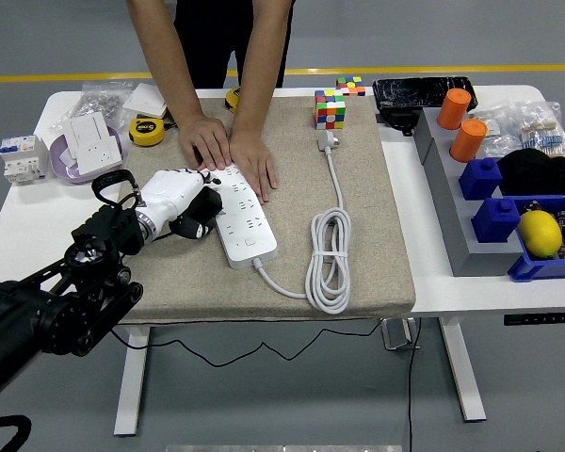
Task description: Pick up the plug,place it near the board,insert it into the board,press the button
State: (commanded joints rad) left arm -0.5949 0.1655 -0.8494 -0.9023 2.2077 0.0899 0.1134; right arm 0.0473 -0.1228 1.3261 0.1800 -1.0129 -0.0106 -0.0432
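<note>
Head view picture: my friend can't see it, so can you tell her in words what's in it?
A robot's white left hand holds a black plug against the left side of a white power strip on a beige mat. A person's two hands press down the strip's far end, and the strip's white cable lies coiled to the right.

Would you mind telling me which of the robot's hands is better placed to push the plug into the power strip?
The left. The left hand already grips the black plug right at the white power strip's left edge, which a person's hands steady at its far end. The right hand is out of view.
</note>
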